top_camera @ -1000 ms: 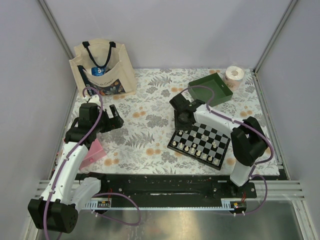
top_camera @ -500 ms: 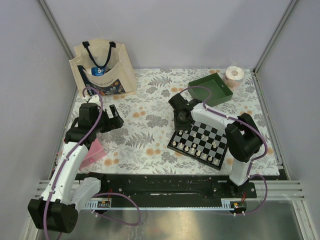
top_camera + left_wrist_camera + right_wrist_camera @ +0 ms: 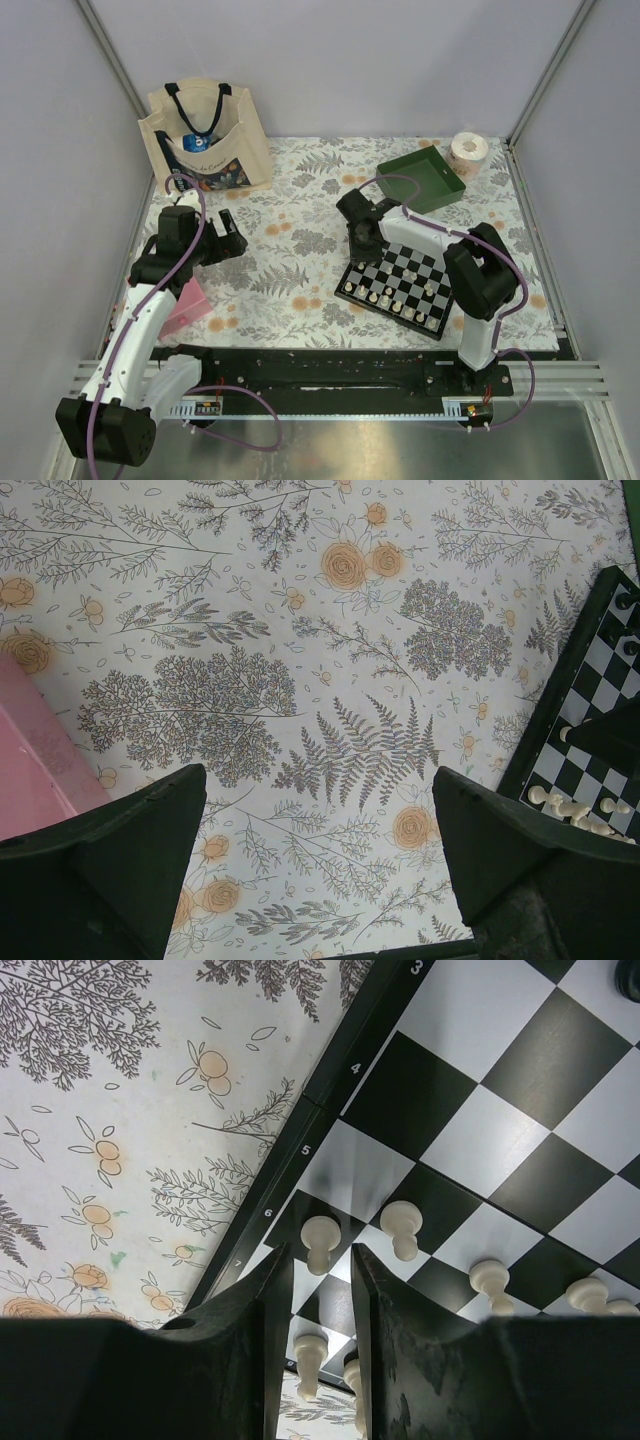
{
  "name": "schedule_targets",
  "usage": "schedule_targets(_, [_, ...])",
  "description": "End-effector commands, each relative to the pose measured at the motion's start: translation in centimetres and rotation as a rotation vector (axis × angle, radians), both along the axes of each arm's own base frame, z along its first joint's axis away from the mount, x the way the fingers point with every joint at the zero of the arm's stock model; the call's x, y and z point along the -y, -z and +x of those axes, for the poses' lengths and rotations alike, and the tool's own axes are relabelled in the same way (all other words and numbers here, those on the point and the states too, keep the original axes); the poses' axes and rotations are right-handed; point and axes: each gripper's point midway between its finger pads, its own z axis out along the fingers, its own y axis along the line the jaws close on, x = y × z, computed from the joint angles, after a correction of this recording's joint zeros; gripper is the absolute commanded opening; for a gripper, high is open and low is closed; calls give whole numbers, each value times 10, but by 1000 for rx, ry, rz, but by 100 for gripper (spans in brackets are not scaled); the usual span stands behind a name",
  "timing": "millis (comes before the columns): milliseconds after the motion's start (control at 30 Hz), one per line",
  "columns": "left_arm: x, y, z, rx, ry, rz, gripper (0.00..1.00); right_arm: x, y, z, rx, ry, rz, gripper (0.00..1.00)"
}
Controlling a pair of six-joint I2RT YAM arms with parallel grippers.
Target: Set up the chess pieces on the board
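Near the board's (image 3: 331, 1068) left border, low in the right wrist view, a cream pawn (image 3: 321, 1232) stood upright between the tips of the right tool (image 3: 320, 1254), whose narrowly parted jaws flanked it, seemingly without clamping it.

In your right wrist view the board (image 3: 470, 1090) runs off the top and right edges; you see only two bordered sides of it. The right gripper (image 3: 320, 1253) covers the squares nearest the lens. A cream pawn (image 3: 321, 1236) stands at its fingertips, and you cannot tell whether they touch it. Two more cream pieces (image 3: 488, 1278) are half hidden behind one finger. From above, the chess pieces (image 3: 388, 297) are too small for you to tell their kinds. In your left wrist view the pink thing (image 3: 35, 750) is cut by the left edge.
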Motion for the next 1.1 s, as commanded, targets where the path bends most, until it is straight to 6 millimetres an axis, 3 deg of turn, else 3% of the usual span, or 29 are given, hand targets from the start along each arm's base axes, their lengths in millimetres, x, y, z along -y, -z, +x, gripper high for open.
schedule_targets(0, [2, -5, 6, 31, 12, -8, 99, -5, -7, 11, 30, -6, 25, 38])
schedule_targets(500, [2, -5, 7, 29, 12, -8, 99, -5, -18, 6, 60, -39, 61, 17])
schedule_targets(767, [1, -5, 7, 33, 8, -5, 99, -7, -22, -13, 32, -51, 102, 15])
schedule_targets(1067, [1, -5, 6, 31, 8, -6, 99, -22, -22, -19, 19, -92, 117, 15])
